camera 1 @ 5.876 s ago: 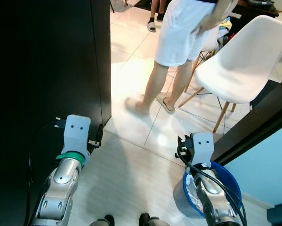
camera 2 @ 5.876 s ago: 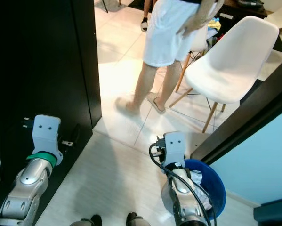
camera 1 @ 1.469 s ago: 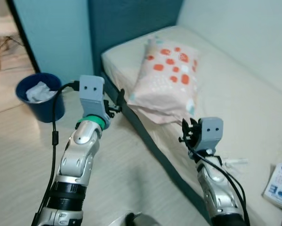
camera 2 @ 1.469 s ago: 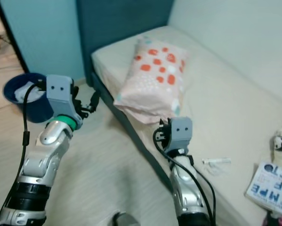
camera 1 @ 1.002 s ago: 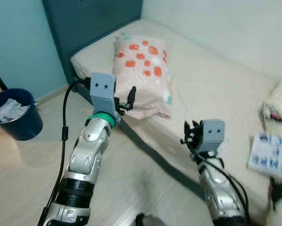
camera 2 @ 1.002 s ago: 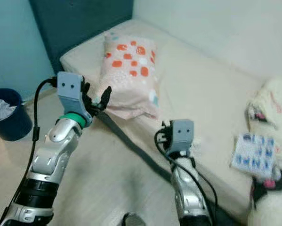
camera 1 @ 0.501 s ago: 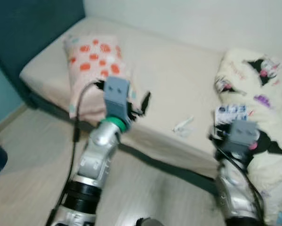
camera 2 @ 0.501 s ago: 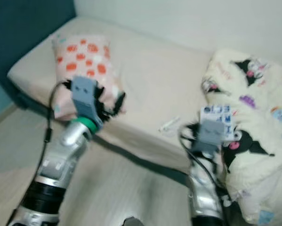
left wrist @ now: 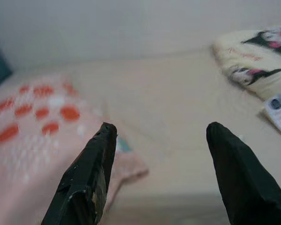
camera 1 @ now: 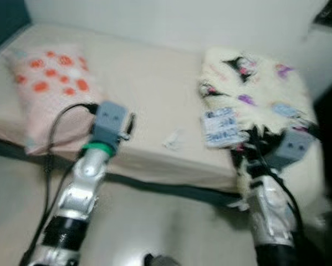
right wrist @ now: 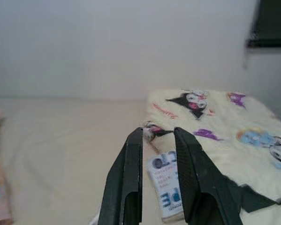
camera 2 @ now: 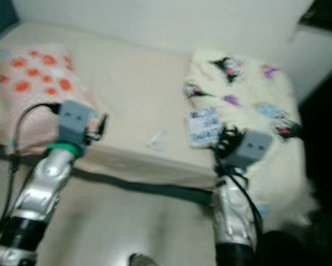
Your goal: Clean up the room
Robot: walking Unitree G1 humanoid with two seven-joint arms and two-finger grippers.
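The bed (camera 1: pixel 154 83) spans the whole width ahead of both arms, its near edge just beyond the wrists and bare mattress open between pillow and blanket. A spotted pillow (camera 1: pixel 44 88) lies ahead of the left gripper (left wrist: pixel 161 136), whose jaws stand wide apart and empty. A fluffy cartoon blanket (camera 1: pixel 254 83) lies ahead of the right gripper (right wrist: pixel 156 140), whose jaws are narrowly parted, holding nothing. The blue-and-white book (right wrist: pixel 166 190) rests at the blanket's edge, just beyond those jaws, long axis running away from them; the right arm is nearer. A small white scrap (camera 1: pixel 172 139) lies between the two grippers.
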